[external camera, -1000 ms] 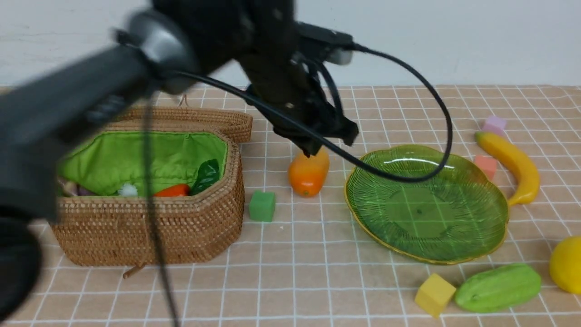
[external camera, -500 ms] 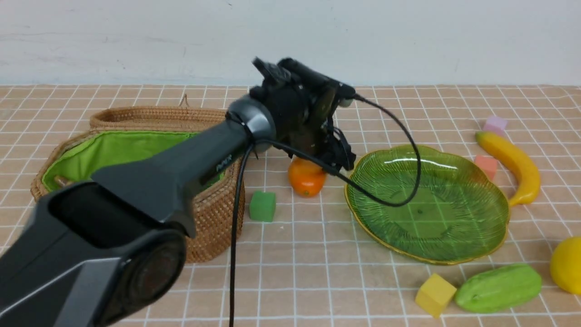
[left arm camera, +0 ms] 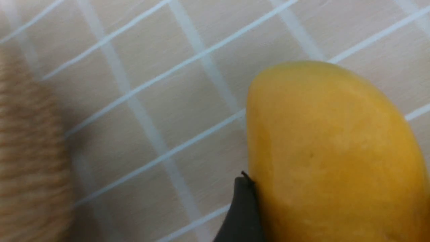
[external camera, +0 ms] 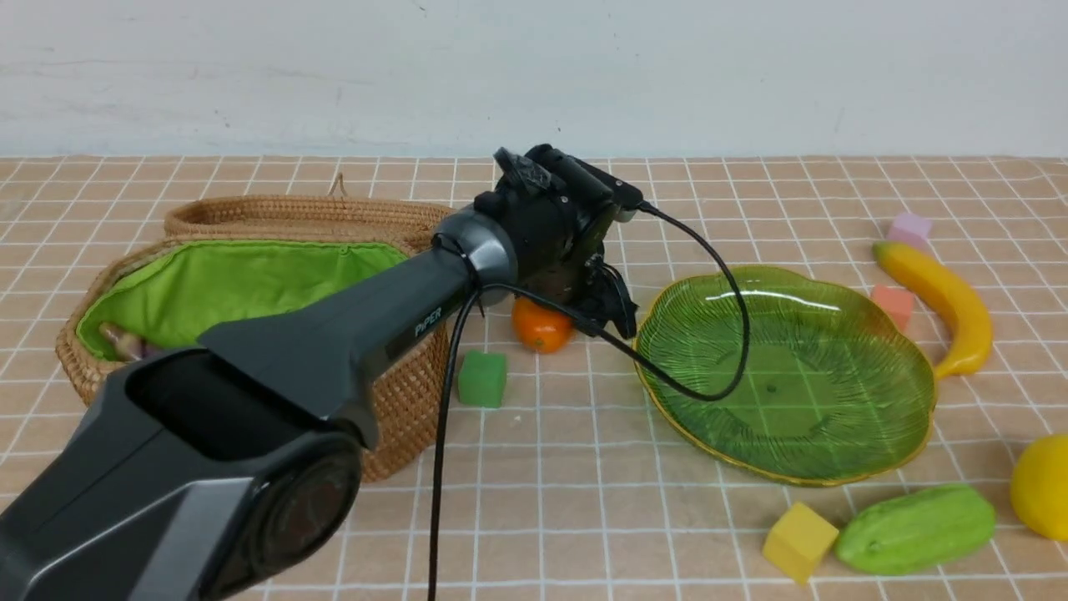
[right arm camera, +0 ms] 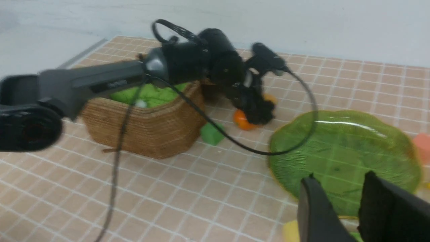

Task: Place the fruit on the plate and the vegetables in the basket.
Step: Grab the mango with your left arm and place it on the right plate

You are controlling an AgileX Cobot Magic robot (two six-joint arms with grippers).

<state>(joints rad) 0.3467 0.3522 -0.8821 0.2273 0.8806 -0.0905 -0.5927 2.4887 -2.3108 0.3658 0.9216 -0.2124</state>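
Note:
The orange mango point(external camera: 541, 325) lies on the table between the basket point(external camera: 400, 392) and the green plate point(external camera: 784, 376). My left gripper point(external camera: 577, 319) is down over it, jaws wide astride it. In the left wrist view one finger point(left arm camera: 242, 208) touches the mango point(left arm camera: 332, 151) at its side; the other finger is out of frame. The banana point(external camera: 939, 305), lemon point(external camera: 1043, 488) and cucumber point(external camera: 916, 529) lie on the table around the plate. A purplish piece point(external camera: 125, 342) shows inside the basket. My right gripper point(right arm camera: 340, 174) hangs open and empty high above the table.
Foam cubes lie about: green point(external camera: 481, 378) by the basket, yellow point(external camera: 798, 541) beside the cucumber, pink point(external camera: 893, 305) and lilac point(external camera: 909, 227) near the banana. The left arm's cable point(external camera: 709, 392) droops over the plate's left part. The basket lid point(external camera: 309, 213) lies open behind.
My left arm has come down and forward onto the mango. Its jaws went from shut to wide, and more of the mango is covered now.

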